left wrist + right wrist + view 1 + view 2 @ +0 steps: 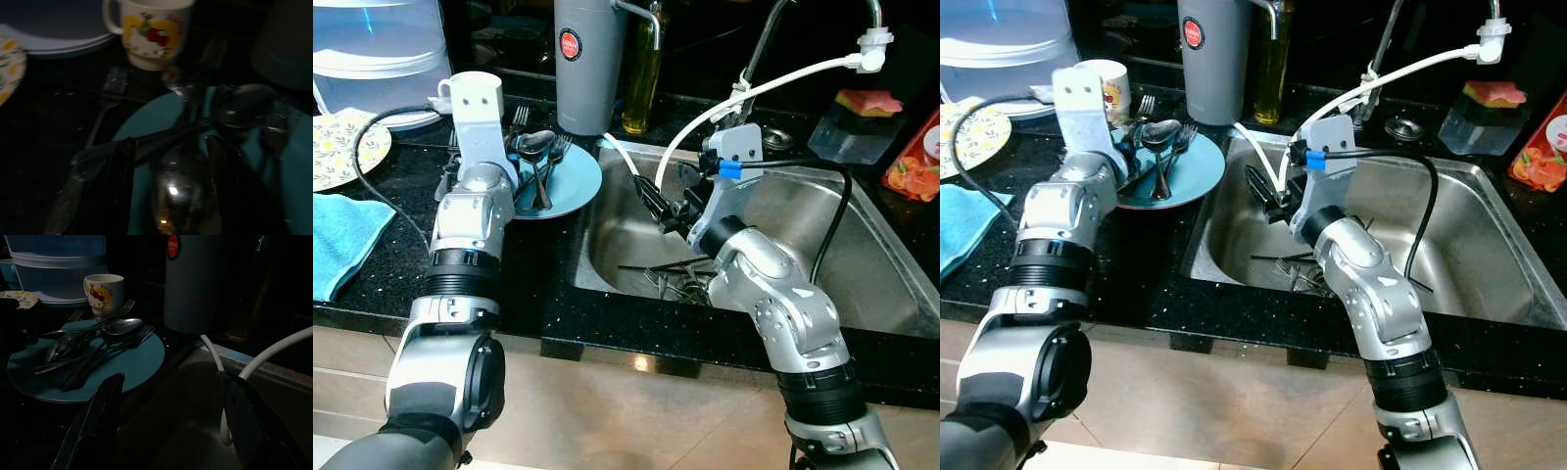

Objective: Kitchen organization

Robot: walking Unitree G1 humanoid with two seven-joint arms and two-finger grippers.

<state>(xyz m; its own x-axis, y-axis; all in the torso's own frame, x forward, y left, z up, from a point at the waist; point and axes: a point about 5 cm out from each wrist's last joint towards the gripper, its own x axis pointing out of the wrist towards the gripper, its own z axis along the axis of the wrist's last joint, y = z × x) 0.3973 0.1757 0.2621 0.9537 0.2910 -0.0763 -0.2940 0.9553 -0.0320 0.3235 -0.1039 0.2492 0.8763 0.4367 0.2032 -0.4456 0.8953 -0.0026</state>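
Note:
A teal plate [578,186] on the black counter left of the sink holds several spoons and forks [536,157]. My left gripper [173,186] hangs just above that plate, open, with a spoon bowl [178,198] lying between its fingers [117,186]. A white cartoon cup [1108,83] stands just behind the plate. My right gripper [651,201] is open and empty over the sink's back-left part, pointing toward the plate. More cutlery [671,279] lies on the sink floor, partly hidden by the right arm.
A steel sink [871,264] takes up the right side, with a white hose [773,83] arching over it. A grey tumbler [587,59] and oil bottle [641,78] stand behind the plate. A blue cloth [342,235] and patterned plate [337,147] lie far left.

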